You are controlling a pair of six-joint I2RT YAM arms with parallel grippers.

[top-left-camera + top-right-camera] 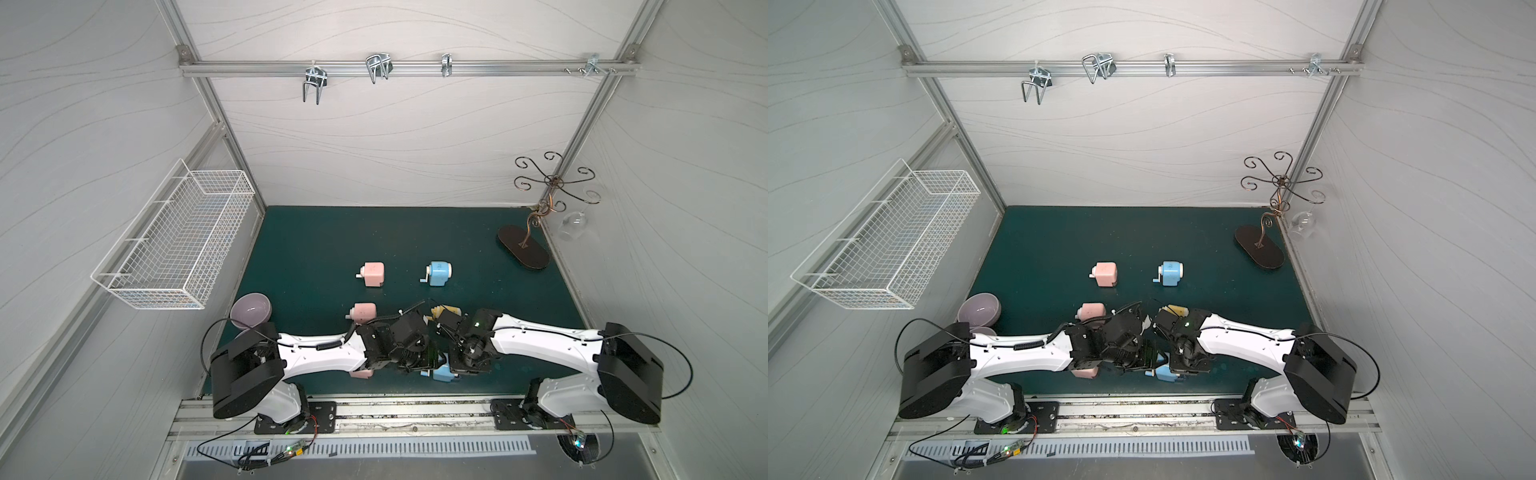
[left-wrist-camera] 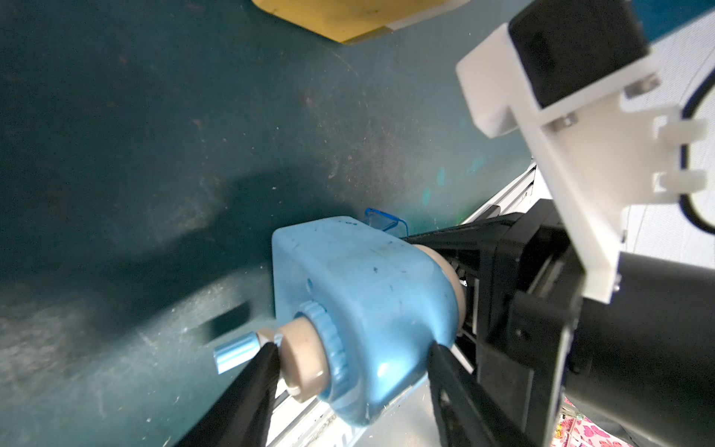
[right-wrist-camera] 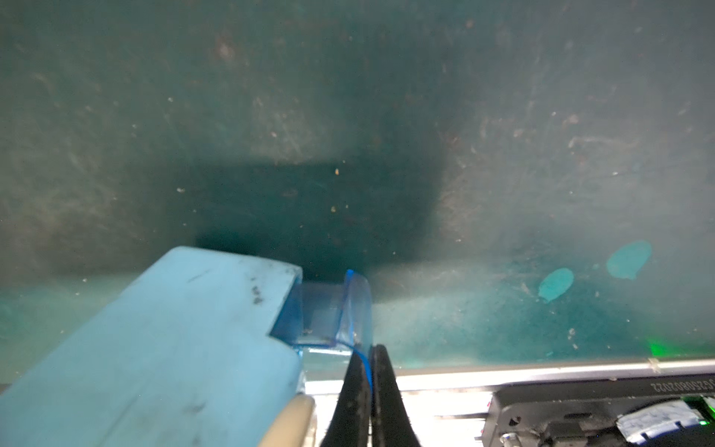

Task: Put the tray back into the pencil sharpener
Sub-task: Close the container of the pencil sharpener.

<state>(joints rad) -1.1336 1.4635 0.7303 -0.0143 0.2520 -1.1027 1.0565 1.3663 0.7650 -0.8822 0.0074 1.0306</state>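
Your left jaws squeeze blue sharpener (image 2: 371, 302). Your right jaws pinch see-through tray (image 3: 325, 313), part way inside sharpener.

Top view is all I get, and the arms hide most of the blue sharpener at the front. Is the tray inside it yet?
Observer: Not fully. In the right wrist view the clear blue tray sits partly inside the blue pencil sharpener, with its end sticking out.
Operator: Who's holding the tray?
Observer: The right jaws are pinched shut on its curved end wall.
Operator: And the sharpener?
Observer: The left wrist view shows the left jaws clamping it, with one finger against the crank hub and the other at the opposite end.
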